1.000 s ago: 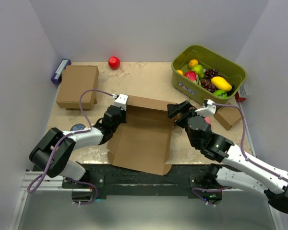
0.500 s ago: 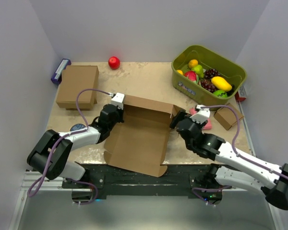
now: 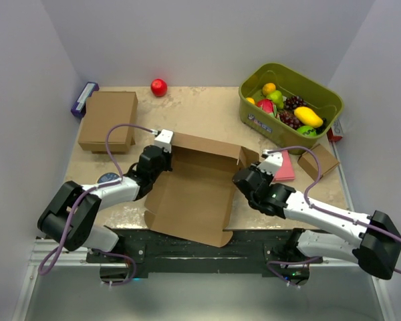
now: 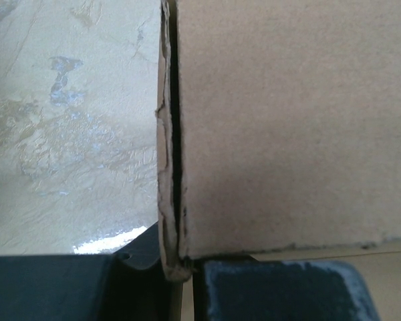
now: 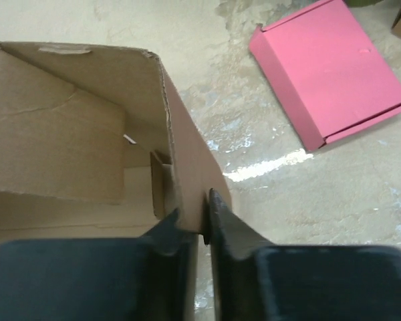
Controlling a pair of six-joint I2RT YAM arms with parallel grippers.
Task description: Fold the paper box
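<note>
the paper box [image 3: 197, 194] sits open on the table [image 3: 207, 110] at the near middle, the left gripper [image 4: 180, 264] has its jaws squeezed tight on the box's left wall, and the right gripper [image 5: 202, 224] has its jaws squeezed on the right wall, near a flat pink box [image 5: 331, 70].

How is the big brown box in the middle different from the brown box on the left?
The middle box is open with walls standing up; the left box is shut. The left gripper and right gripper pinch the middle box's walls; nothing touches the left box. Both are plain brown cardboard.
</note>
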